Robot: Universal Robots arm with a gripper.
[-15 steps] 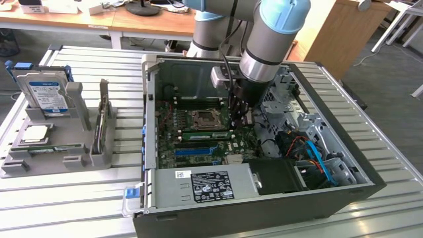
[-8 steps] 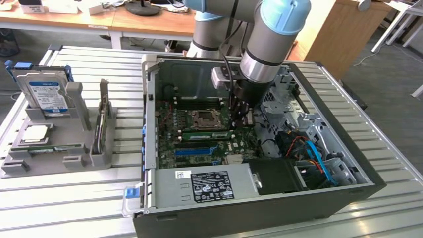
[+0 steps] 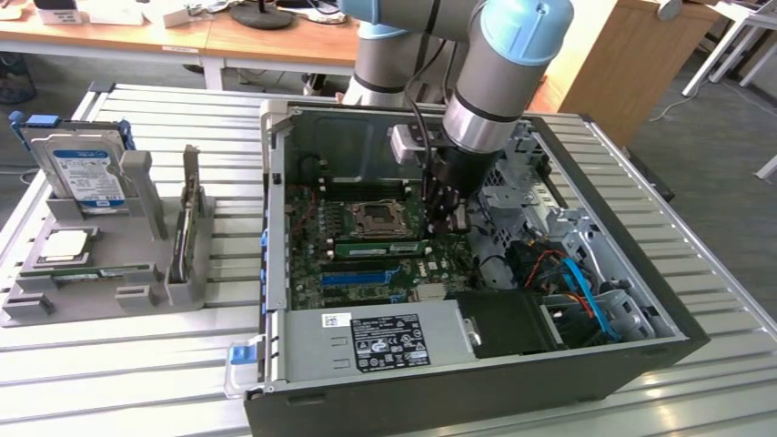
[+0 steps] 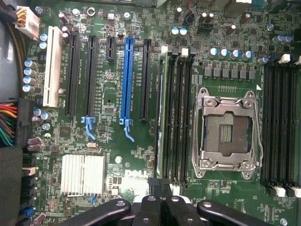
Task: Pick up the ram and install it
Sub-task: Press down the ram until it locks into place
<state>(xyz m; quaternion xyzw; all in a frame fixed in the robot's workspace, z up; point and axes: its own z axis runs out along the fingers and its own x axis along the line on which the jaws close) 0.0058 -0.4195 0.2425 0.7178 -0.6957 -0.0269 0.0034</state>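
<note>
- One arm is reaching into the open computer case (image 3: 631, 300), its gripper (image 3: 445, 211) hanging low over the motherboard (image 4: 117, 155).
- The fingers (image 4: 149, 203) are standing closed, nothing visibly between them.
- The ram (image 3: 384, 247) is lying in a slot beside the CPU socket (image 4: 229, 133); in the wrist view it appears edge-on (image 4: 163, 113).
- Seating appears to be the step in hand: pressing straight down, evenly along the stick, would serve best.
- The counter (image 3: 146, 373) is carrying a parts holder (image 3: 109, 273).

motherboard (image 4: 141, 155): white "DELL" lettering printed by the silver heatsink (image 4: 82, 174), at about 6 o'clock on the board | power supply label (image 3: 388, 341): print too small to read | drive label (image 3: 87, 173): unreadable
</note>
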